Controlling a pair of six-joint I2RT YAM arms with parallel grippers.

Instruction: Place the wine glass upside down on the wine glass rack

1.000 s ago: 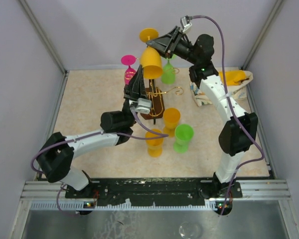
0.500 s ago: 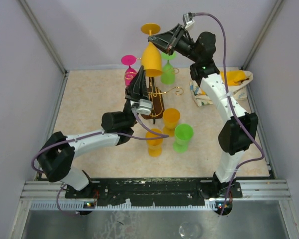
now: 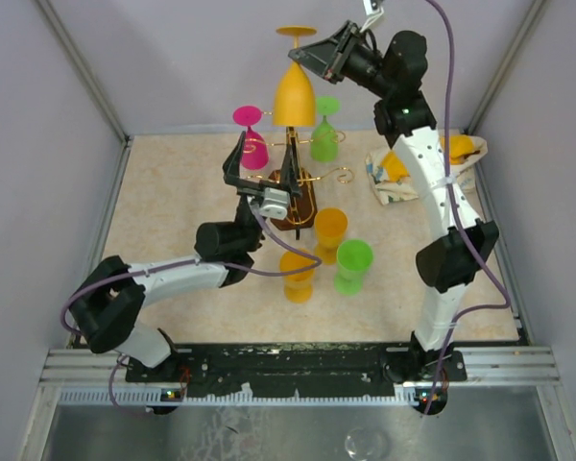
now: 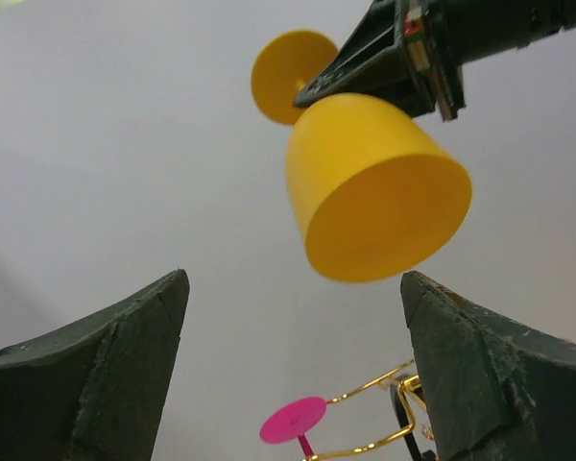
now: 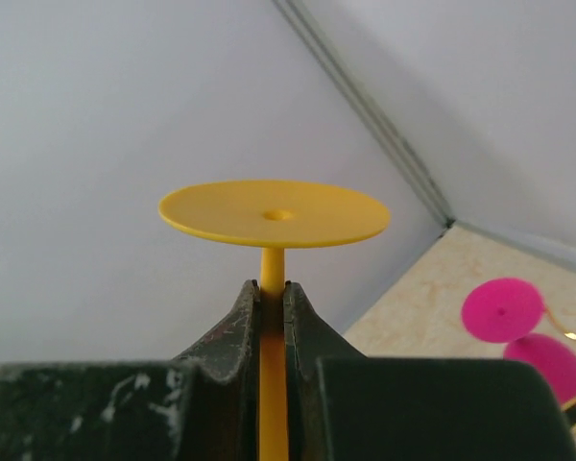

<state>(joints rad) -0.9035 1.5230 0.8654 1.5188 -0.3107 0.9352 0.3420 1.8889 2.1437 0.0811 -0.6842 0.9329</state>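
An orange wine glass hangs upside down, foot up and bowl down, high above the wine glass rack. My right gripper is shut on its thin stem just under the foot. The right wrist view shows both fingers pressed against the stem. My left gripper stands open beside the rack, pointing upward with nothing between its fingers. In the left wrist view the glass's bowl floats above the open left gripper, apart from it, with gold rack wire below.
A pink glass and a green glass hang upside down on the rack. Two orange cups and a green cup stand in front of its brown base. A cloth bag lies back right.
My left gripper's jaws have gone from shut to wide open. The right gripper has closed on the stem and carried the orange glass higher.
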